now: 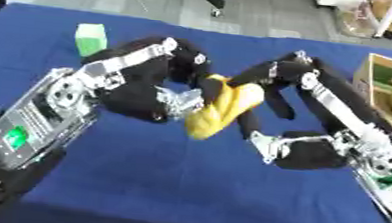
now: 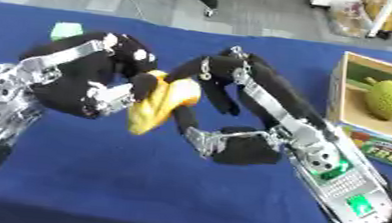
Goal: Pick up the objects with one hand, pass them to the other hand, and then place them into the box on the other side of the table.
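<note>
The table point(image 1: 168, 181) carries the scene. Over its middle, the left hand point(image 1: 148, 87) and right hand point(image 1: 276, 87) meet from either side with a banana point(image 1: 222, 108) between them, above the surface. A small block point(image 1: 90, 38) stands behind the left hand. A box point(image 2: 345, 95) sits at the right edge, with a round fruit point(image 2: 387, 100) inside.

Yellow, perhaps banana-shaped object point(image 1: 220, 108) held above table, tilted.

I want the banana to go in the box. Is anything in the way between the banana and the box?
Only the robot's own right arm lies between the banana and the box. The blue table there shows nothing else. Inside the box sits a green fruit, with room beside it.
</note>
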Motion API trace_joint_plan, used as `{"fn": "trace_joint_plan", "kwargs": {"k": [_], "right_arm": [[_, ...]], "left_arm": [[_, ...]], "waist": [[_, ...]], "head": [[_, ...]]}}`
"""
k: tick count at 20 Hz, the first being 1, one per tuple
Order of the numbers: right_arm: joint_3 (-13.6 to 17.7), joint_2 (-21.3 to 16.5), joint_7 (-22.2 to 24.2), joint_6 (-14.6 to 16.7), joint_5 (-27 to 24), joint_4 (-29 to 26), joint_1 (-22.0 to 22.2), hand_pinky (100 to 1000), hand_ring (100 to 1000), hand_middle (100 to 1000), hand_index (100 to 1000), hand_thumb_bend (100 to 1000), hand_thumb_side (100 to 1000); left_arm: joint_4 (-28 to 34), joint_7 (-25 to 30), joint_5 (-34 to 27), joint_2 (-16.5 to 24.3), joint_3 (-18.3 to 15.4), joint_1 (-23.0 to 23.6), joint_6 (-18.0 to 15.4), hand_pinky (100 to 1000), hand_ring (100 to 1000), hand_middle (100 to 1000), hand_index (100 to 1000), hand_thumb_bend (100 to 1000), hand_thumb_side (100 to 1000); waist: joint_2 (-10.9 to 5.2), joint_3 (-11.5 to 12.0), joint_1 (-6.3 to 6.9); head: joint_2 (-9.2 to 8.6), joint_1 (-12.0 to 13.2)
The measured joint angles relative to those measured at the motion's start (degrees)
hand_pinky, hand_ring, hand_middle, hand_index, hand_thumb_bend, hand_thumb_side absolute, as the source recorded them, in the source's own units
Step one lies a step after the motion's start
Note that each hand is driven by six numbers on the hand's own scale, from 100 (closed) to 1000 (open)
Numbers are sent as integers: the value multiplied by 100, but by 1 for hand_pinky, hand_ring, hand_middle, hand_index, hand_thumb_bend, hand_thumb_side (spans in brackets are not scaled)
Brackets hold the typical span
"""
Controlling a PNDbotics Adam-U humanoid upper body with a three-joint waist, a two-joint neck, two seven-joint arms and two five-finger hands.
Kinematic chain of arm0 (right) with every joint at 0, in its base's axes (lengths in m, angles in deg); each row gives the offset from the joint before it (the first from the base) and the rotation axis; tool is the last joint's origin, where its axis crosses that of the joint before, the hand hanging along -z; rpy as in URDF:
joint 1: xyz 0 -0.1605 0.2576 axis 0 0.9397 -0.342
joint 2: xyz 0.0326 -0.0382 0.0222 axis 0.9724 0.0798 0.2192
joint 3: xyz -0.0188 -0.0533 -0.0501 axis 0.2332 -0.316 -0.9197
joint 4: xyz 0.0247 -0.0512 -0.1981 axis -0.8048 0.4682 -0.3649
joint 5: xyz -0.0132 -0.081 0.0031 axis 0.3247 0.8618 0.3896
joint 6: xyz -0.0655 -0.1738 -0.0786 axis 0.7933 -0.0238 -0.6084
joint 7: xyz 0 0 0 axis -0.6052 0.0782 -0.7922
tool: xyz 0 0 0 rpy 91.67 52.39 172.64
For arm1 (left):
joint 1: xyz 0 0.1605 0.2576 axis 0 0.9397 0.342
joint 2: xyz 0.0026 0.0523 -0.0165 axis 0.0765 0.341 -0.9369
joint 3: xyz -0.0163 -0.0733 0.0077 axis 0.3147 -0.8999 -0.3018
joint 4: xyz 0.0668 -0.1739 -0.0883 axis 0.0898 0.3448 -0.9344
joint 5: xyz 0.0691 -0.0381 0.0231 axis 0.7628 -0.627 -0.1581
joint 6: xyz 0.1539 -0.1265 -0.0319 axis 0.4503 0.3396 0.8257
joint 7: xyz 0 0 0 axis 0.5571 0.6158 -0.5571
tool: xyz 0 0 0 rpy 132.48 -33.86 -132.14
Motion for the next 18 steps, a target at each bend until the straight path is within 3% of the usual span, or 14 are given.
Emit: {"fn": "trace_joint_plan", "kwargs": {"k": [3,6,10,11,15,18], "right_arm": [[-5,18,-134,-79,50,-18,0,100,113,148,365,100,100],[-6,19,-221,-103,73,-27,0,102,116,162,337,100,100],[3,19,-315,-107,92,-27,0,108,120,181,331,100,100],[5,19,-336,-101,92,-27,0,113,124,188,331,100,100],[70,17,-406,-68,66,-27,12,118,126,195,332,100,100],[109,-9,-413,-62,-21,-27,51,118,127,196,332,100,100]], "left_arm": [[0,47,-42,-1,1,-19,-22,607,408,372,487,100,365],[-1,70,-52,-1,1,-33,-40,618,428,397,512,100,368],[-1,40,-52,1,-6,-32,-56,654,494,476,589,100,475],[-1,17,-52,3,-12,-27,-69,680,541,529,642,138,573],[1,-205,-42,55,-165,32,-148,738,667,663,750,359,765],[3,-495,-37,146,-332,100,-217,741,673,668,752,365,768]], "waist": [[0,0,0],[0,0,0],[0,-3,0],[0,-6,0],[0,-11,0],[0,-14,0]], "head": [[0,0],[0,-1],[0,-3],[0,-4],[0,-29],[0,-61]]}}
